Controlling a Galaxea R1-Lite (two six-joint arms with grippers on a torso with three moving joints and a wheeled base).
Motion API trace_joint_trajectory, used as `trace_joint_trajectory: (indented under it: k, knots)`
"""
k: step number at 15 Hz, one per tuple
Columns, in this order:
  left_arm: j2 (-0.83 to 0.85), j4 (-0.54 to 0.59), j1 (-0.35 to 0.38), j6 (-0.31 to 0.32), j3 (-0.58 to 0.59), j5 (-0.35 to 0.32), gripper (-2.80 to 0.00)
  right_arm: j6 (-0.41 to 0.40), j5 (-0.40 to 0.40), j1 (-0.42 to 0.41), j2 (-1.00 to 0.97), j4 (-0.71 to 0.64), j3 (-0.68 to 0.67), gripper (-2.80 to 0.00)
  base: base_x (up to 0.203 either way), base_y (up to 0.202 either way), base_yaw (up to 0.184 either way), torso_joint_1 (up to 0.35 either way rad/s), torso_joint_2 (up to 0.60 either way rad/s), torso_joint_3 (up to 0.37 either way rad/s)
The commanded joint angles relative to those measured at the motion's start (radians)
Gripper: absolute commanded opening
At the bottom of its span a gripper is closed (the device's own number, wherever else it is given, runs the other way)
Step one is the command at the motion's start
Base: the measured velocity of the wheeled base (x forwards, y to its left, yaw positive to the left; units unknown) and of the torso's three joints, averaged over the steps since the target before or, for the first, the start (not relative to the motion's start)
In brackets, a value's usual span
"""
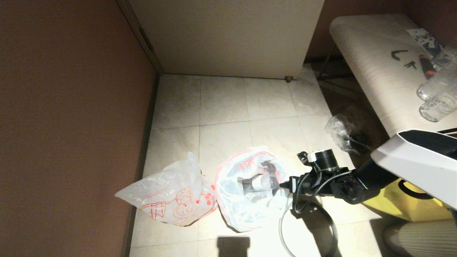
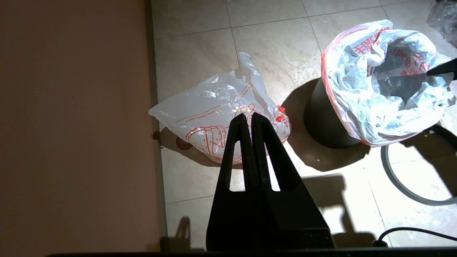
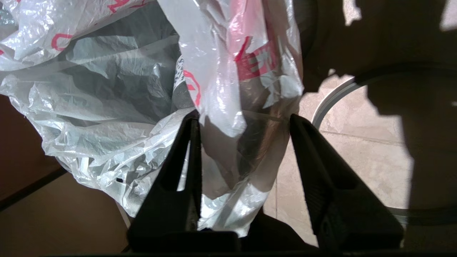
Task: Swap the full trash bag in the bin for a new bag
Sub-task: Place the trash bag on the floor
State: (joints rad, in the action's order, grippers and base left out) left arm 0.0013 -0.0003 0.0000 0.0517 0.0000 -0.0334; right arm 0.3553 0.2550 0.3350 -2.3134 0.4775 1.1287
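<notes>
The full trash bag, whitish with red lettering, lines the black bin and folds over its top. A clear bottle lies inside it. My right gripper is at the bag's right edge. In the right wrist view it stands open, with a fold of the bag hanging between its fingers. The bin's grey ring lies on the floor beside the bin. The new bag, with its red cartoon, lies on the floor left of the bin. My left gripper is shut and empty above it.
A brown wall runs along the left and a pale cabinet stands at the back. A small clear bag lies under a bench holding bottles. A yellow tote sits at the right.
</notes>
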Motion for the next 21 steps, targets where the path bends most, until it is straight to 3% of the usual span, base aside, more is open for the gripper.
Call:
trace_joint_trajectory:
  k: [1, 9, 18, 19, 21]
  knots:
    - [0.000, 0.000, 0.001, 0.000, 0.003, 0.000, -2.80, 0.002, 0.001, 0.009, 0.009, 0.003, -0.007, -2.80, 0.000, 0.000, 0.000, 0.000, 0.00, 0.000]
    - [0.000, -0.001, 0.001, 0.000, 0.003, 0.000, -2.80, 0.002, -0.002, 0.034, 0.073, 0.002, -0.036, -2.80, 0.000, 0.000, 0.000, 0.000, 0.00, 0.000]
    - [0.000, -0.001, 0.001, 0.000, 0.003, 0.000, -2.80, -0.081, -0.180, 0.035, -0.061, 0.029, -0.007, -2.80, 0.000, 0.000, 0.000, 0.000, 0.00, 0.000]
    - [0.000, -0.001, 0.001, 0.000, 0.003, 0.000, -2.80, -0.081, -0.180, 0.035, -0.045, 0.031, -0.013, 0.00, 0.000, 0.000, 0.000, 0.000, 0.00, 0.000]
    - [0.000, -0.001, 0.000, 0.000, 0.003, 0.000, -2.80, -0.079, -0.186, 0.035, -0.026, 0.032, -0.015, 0.00, 0.000, 0.000, 0.000, 0.000, 0.00, 0.000]
